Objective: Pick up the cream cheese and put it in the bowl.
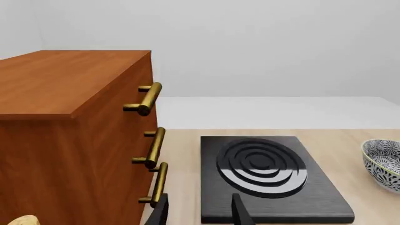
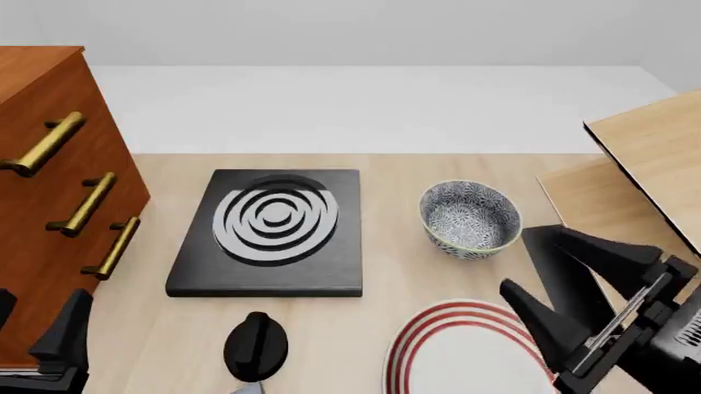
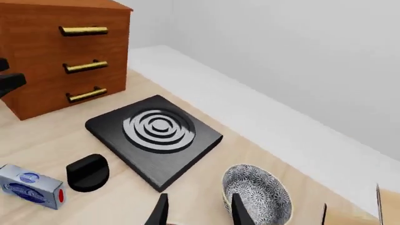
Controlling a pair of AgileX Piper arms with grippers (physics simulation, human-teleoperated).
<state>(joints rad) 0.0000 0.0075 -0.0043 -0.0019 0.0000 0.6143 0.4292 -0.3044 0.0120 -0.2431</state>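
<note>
While nothing is held, the scene reads:
Right gripper (image 2: 570, 287): jaws spread wide, empty, raised above the plate (image 2: 465, 353), near the bowl (image 2: 470, 218).
Left gripper (image 1: 198, 211): parted, empty, beside the cabinet (image 2: 49, 189).
Cream cheese (image 3: 30, 185): lying flat on the worktop (image 2: 395, 287), just beside the black knob (image 3: 87, 172), well apart from the bowl.
Risk: in my judgement, reaching across could knock the knob or nudge the box, because they sit so close.

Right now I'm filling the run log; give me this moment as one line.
cream cheese: on table beside black knob, ungrasped | bowl: empty | right gripper: open, near bowl | left gripper: open, by drawer cabinet
</note>
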